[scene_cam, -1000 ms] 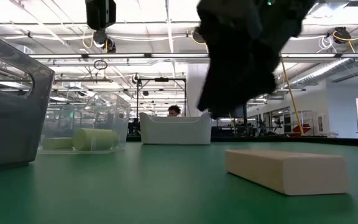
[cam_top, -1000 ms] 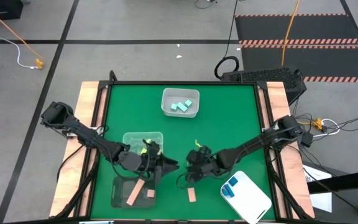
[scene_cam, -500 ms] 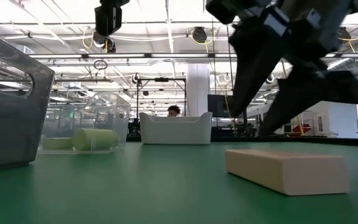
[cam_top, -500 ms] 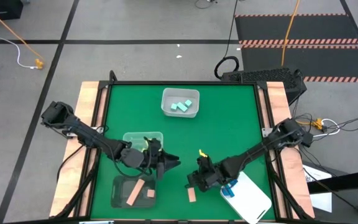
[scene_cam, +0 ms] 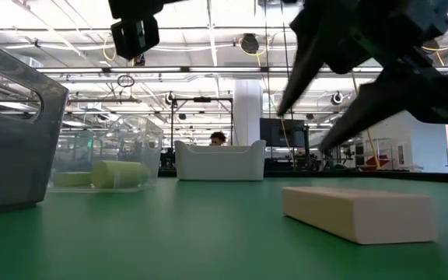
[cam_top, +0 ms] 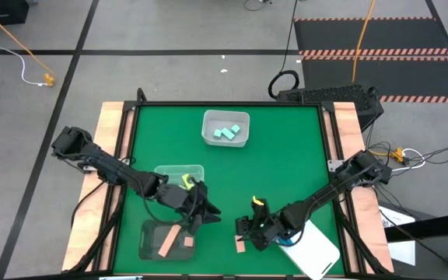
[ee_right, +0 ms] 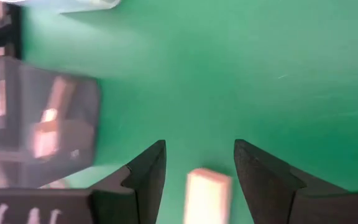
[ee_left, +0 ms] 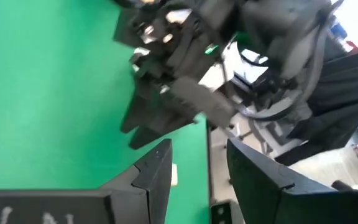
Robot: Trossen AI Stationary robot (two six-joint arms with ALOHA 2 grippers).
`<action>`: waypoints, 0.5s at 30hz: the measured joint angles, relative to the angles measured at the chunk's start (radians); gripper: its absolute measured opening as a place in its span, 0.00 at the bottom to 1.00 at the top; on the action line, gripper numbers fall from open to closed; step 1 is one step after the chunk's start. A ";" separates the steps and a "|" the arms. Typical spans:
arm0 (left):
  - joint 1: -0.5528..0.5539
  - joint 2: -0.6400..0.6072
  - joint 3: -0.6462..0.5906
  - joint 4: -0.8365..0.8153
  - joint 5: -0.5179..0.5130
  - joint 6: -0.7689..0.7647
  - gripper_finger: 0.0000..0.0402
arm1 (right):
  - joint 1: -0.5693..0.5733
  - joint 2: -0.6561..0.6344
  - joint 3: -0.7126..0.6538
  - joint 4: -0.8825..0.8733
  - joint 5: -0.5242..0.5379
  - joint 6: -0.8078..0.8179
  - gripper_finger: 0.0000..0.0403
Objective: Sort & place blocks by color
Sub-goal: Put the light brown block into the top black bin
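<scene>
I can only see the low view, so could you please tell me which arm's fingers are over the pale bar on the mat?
Observer: The right gripper. Its wrist view shows the tan-pink bar lying on the mat between its open fingers, not gripped.
Operator: Thank you. Where is the matching tray?
Observer: In the high view, the dark tray lies toward the left arm's side of the bar. It holds tan-pink blocks.
Operator: And the left arm?
Observer: The left gripper hovers by that tray's corner, fingers open and empty.
</scene>
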 joint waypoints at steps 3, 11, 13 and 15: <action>-0.001 0.000 0.000 -0.026 0.029 -0.008 0.38 | 0.000 0.009 0.000 0.074 0.000 -0.020 0.45; -0.001 0.000 0.000 -0.037 0.058 0.005 0.38 | 0.000 0.162 0.139 0.088 -0.121 -0.126 0.45; -0.002 0.000 0.000 -0.040 0.057 0.007 0.38 | 0.001 0.187 0.183 0.057 -0.133 -0.169 0.45; -0.002 0.000 0.000 -0.040 0.057 0.013 0.38 | 0.000 0.196 0.216 0.008 -0.132 -0.209 0.44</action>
